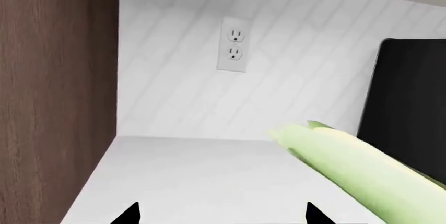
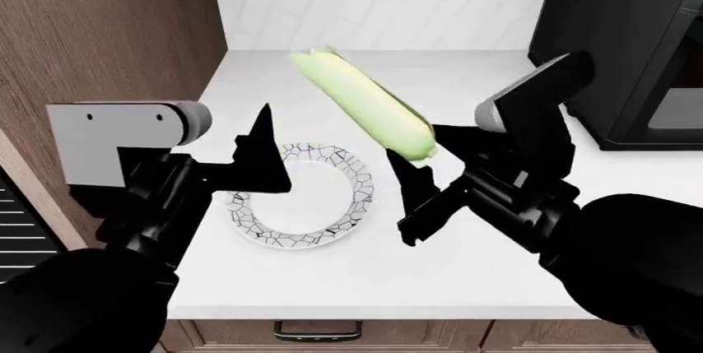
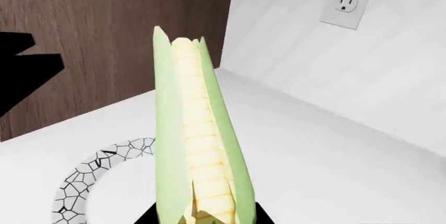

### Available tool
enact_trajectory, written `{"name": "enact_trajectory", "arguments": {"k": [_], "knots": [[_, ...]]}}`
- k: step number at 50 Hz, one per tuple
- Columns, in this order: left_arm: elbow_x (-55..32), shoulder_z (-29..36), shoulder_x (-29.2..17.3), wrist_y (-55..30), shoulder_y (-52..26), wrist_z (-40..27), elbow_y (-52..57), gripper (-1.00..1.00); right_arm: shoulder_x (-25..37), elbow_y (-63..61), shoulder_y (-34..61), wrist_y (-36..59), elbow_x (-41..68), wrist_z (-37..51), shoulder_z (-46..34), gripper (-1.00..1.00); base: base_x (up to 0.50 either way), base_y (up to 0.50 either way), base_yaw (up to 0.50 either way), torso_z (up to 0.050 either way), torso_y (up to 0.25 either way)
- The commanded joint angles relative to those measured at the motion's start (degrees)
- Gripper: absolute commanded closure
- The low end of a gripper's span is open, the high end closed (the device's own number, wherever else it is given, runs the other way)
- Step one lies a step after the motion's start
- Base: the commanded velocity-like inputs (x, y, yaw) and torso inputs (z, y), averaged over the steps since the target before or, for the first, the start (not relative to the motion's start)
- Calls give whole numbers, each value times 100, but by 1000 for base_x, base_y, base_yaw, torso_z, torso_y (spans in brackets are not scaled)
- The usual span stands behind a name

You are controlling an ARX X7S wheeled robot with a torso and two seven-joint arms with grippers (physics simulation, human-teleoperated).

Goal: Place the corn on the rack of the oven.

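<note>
The corn (image 2: 368, 109) is clamped at its blunt end by the right gripper (image 2: 416, 174), mid-frame in the head view, raised clear of the plate (image 2: 250, 223) for carrying to the oven; the left gripper (image 2: 262, 151) is spread, empty, centre-left

corn (image 3: 195, 172) base hidden in right gripper (image 3: 202, 216), oven partly in view
</note>
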Motion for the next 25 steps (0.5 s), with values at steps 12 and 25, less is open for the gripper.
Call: {"name": "enact_trajectory", "arguments": {"k": [12,25], "knots": [[-2090,-330,-355,-870,-839,-1579,165,-100,532,-733,324,409,2489,1977,1022,100,0,0,0,0,0],[-3348,-261,-731,-870,-1099,-2599,154,-100,940,-1003,450,182,3512,2703,1084,100,0,0,0,0,1]]}}
